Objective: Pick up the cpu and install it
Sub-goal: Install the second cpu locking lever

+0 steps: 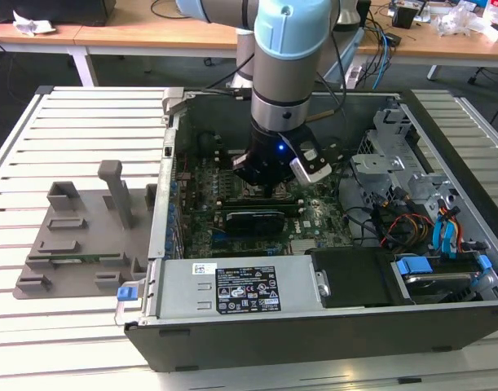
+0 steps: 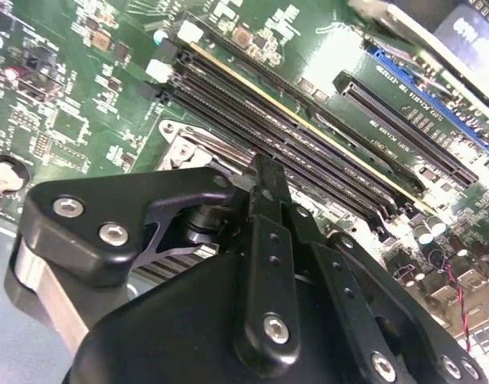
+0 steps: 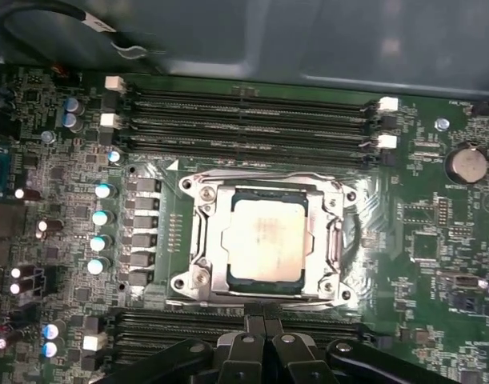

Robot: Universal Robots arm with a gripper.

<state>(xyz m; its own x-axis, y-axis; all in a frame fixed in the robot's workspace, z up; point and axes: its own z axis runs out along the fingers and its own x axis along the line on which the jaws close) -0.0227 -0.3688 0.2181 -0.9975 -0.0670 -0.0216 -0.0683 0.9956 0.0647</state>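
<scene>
Exterior view: open computer case (image 1: 330, 326) lies flat on a white slatted counter (image 1: 77, 122). The robot arm (image 1: 285, 73) reaches down into the case, and the claw (image 1: 265, 189) sits low over the green motherboard (image 1: 314, 224), just above the metal socket frame. Power supply (image 1: 240, 287) runs along the near wall of the case, and the drive cage with blue tabs (image 1: 432, 261) sits at the case's end toward the exterior view's right. A grey fixture block (image 1: 85, 232) rests on the counter beside the case, toward the exterior view's left. A wooden desk (image 1: 151, 28) stands behind the case.

Second wrist view: the claw (image 2: 264, 180) fills the foreground, its black fingers (image 2: 268, 240) pressed together with no gap visible and nothing between them. The tips hang just over the metal socket frame (image 2: 184, 144). 4 black memory slots (image 2: 308, 152) run diagonally past the frame on the motherboard (image 2: 68, 80).

First wrist view: the cpu (image 3: 264, 240) lies flat inside the socket frame (image 3: 208, 196), silver top facing up, square with the frame and framed by its metal rim on all sides. Memory slots (image 3: 244, 120) run on one side of the frame, and more slots (image 3: 180, 328) on the opposite side. A row of 4 capacitors (image 3: 102, 228) stands beside the frame. A coin battery (image 3: 466, 162) sits well apart from the frame. The claw (image 3: 264, 330) tips show at the picture edge, apart from the cpu, pressed together.
</scene>
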